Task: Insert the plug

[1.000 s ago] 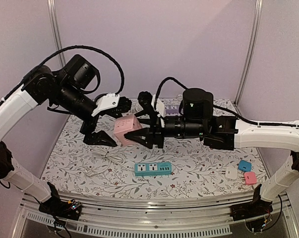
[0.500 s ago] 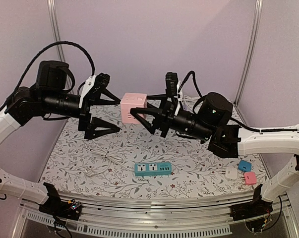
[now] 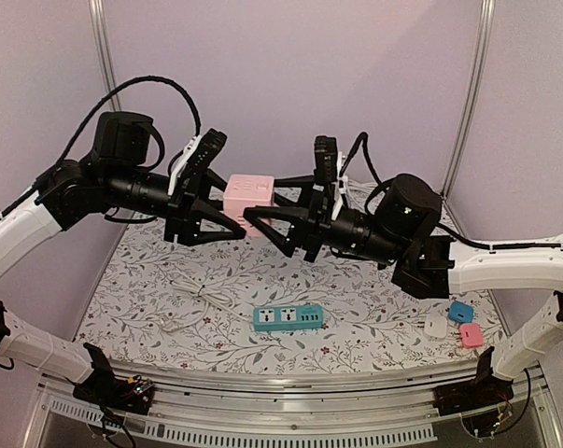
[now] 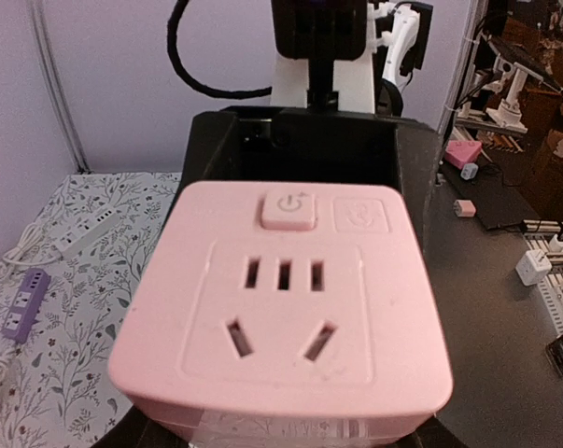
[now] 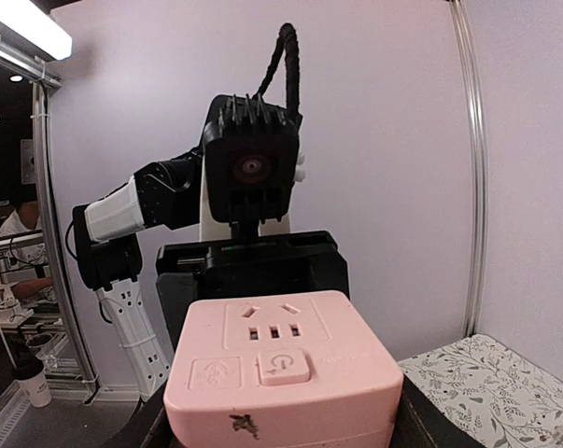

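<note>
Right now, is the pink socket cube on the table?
No, the pink socket cube hangs in the air between both arms' fingers, above the table.

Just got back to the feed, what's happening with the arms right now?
Both arms meet in mid-air above the table. The right gripper holds the pink socket cube, and the left gripper flanks it from the opposite side; whether its fingers clamp it is unclear. Nothing is plugged into the faces in view.
</note>
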Tool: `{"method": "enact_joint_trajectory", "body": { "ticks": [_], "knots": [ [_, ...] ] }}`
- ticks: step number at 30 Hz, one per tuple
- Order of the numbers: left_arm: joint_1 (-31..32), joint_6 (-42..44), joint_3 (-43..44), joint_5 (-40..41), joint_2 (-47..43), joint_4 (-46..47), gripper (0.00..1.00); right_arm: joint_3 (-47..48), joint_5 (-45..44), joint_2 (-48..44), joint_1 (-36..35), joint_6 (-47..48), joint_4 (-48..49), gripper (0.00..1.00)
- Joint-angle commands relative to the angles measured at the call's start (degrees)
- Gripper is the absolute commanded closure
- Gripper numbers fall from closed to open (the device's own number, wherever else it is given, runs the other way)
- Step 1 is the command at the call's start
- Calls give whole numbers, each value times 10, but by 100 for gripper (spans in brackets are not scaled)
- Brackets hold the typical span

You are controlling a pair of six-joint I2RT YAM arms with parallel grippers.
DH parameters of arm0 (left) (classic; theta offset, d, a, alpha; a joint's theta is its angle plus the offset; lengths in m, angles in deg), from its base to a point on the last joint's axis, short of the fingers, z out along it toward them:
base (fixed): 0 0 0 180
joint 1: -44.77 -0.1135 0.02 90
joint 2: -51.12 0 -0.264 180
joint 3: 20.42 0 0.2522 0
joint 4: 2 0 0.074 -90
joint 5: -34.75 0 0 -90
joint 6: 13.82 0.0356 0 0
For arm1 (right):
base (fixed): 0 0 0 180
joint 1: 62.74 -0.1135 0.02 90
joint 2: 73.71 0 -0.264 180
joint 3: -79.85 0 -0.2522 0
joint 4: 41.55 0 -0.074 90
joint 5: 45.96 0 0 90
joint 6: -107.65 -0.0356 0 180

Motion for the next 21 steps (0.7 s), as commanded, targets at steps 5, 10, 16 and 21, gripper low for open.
{"method": "enact_joint_trajectory", "body": {
  "ticks": [5, 10, 16, 21],
  "knots": [
    [-3, 19, 8, -24, -1, 14, 100, 23, 22, -7, -6, 0, -31, 100],
    [-3, 69, 7, 41, -15, -32, 100, 75, -2, -35, -7, 79, -291, 5],
    [6, 261, 4, 153, -7, -179, 100, 209, -81, -59, -7, 231, -696, 1],
    [27, 252, 15, 173, 11, -179, 100, 226, -64, -25, -6, 270, -719, 1]
  ]
}}
